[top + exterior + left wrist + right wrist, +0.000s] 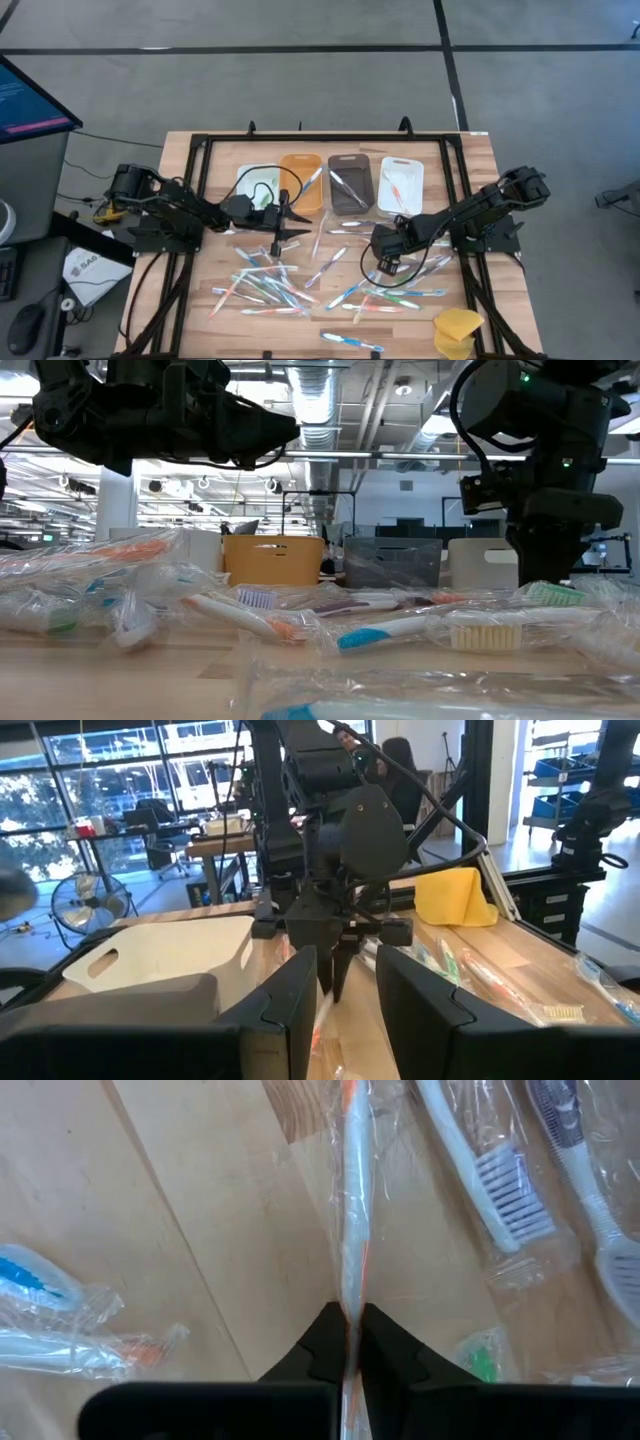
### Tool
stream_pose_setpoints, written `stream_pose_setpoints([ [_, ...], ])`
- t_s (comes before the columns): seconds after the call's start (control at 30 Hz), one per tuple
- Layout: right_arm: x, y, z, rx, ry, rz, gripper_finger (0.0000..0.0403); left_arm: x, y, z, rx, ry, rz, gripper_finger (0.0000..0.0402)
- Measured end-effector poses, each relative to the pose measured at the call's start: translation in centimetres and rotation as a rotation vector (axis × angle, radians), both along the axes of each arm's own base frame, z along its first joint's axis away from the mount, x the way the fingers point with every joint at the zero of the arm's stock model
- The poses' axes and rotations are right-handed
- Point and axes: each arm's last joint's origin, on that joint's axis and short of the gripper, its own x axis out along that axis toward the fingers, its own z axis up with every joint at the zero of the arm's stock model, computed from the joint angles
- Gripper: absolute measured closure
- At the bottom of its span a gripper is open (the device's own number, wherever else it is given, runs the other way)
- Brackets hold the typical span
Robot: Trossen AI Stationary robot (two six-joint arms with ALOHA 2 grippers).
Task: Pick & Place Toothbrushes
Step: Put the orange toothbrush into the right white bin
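Right gripper (350, 1342) down on wooden table (200, 300), fingers pinched on orange-and-white toothbrush (353, 1210) in clear crinkled wrapper; brush lies flat, long axis running straight away from gripper. Loose wrapped toothbrushes (270, 285) scattered across table centre, pointing every direction; white brush with bristled head (490, 1165) just beside held one. Left gripper (287, 222) hovers near white bin (258, 182), fingers parted, empty. Orange bin (300, 178), grey bin (350, 182) and a second white bin in row behind. Yellow folded cloth (457, 328) at table's right corner.

Pale matt wood-grain table (180, 1200), toothbrushes (352, 1230) of smooth plastic in glossy crinkled clear wrappers, matt black right gripper (348, 1342), soft yellow cloth (457, 330).
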Motion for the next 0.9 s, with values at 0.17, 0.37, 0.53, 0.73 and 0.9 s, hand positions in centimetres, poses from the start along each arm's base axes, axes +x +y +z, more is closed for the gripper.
stream_pose_setpoints([
  [0.17, 0.3, 0.5, 1.4, -0.005, 0.037, 0.018, 0.0394, 0.0, 0.0, 0.0, -0.020, 0.005, -0.001, 0.0300],
  [0.37, 0.8, 1.1, 3.2, -0.016, 0.068, 0.033, 0.0394, 0.0, 0.0, -0.2, -0.037, 0.019, -0.001, 0.0300],
  [0.53, 1.5, 1.3, 5.1, -0.020, 0.081, 0.036, 0.0394, 0.0, -0.1, -0.2, -0.046, 0.027, -0.006, 0.0300],
  [0.73, 1.5, 1.1, 8.1, -0.038, 0.152, -0.133, 0.0394, 0.0, -0.4, -0.2, -0.045, 0.028, -0.015, 0.0300],
  [0.9, 1.1, 0.8, 10.5, -0.103, 0.202, -0.238, 0.0391, 0.0, -0.4, -0.3, -0.045, 0.037, -0.014, 0.0300],
])
